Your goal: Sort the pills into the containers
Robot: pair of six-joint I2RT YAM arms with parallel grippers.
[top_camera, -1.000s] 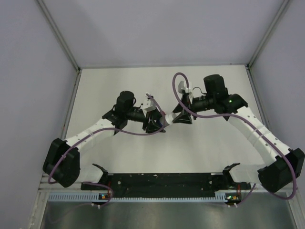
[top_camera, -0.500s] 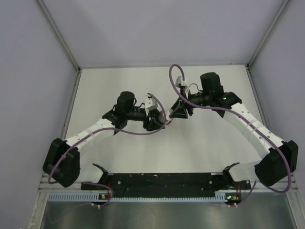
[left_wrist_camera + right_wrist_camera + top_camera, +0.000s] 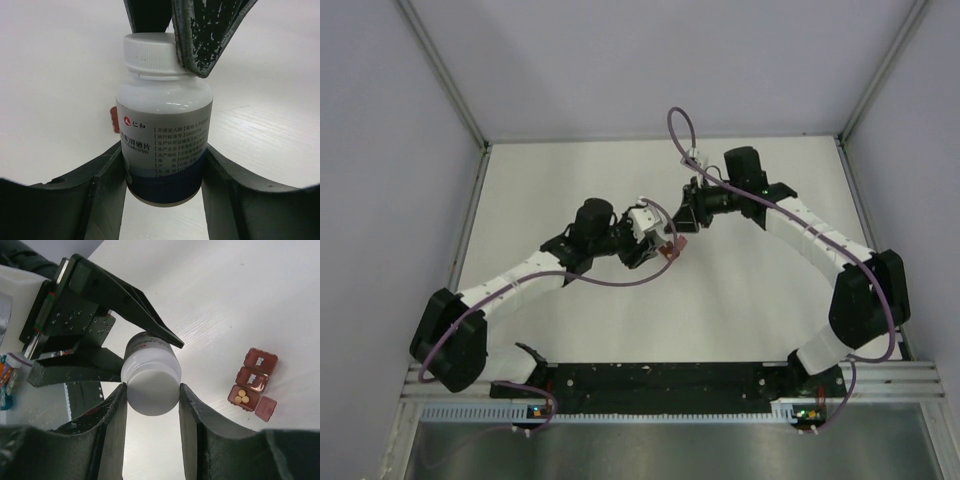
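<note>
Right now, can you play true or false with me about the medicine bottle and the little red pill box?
1. The left end effector grips the white bottle by its body. True.
2. The bottle's cap is off. False: it is on, and the right end effector is closed around it.
3. All three compartments of the red pill box are shut. False: the end compartment is open, with its lid flipped out.
4. Two yellow pills lie in the open compartment. True.
</note>
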